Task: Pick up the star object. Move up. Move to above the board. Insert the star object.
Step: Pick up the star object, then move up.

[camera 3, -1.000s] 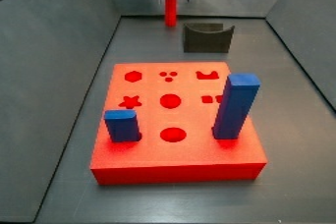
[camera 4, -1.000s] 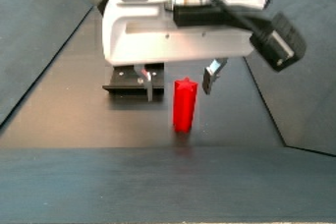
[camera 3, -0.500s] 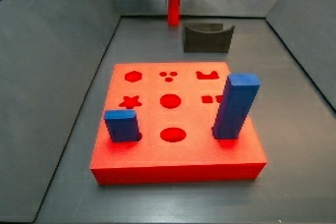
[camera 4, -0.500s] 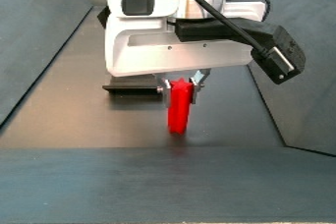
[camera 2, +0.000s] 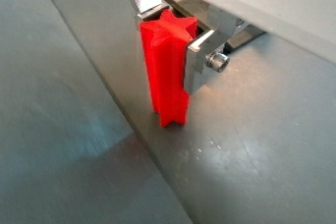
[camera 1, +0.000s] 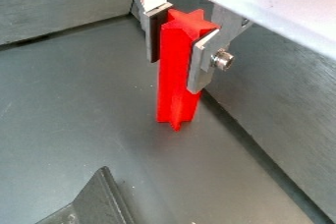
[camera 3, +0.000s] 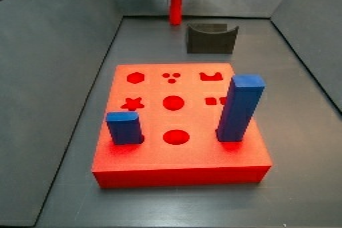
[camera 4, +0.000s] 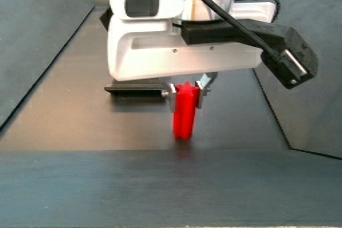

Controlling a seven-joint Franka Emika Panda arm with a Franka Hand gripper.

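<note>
Board (camera 3: pixel 181 122) sits front-centre w/ blue blocks (camera 3: pixel 241 108) on it; star hole (camera 3: pixel 132 103) on its left looks free; star object (camera 3: pixel 175 7) stands at far end, gripper (camera 1: pixel 182 39) clamped on its top; pick step; next a straight lift; open floor around, holder (camera 3: pixel 211 38) just beside.

A side view looks down from high over the board (camera 3: pixel 179 124) toward 12 o'clock; another looks down from the far end, close to the gripper (camera 4: pixel 187 88). Both wrist views hug the star object (camera 1: pixel 176 71) between the fingers (camera 1: pixel 206 59).
</note>
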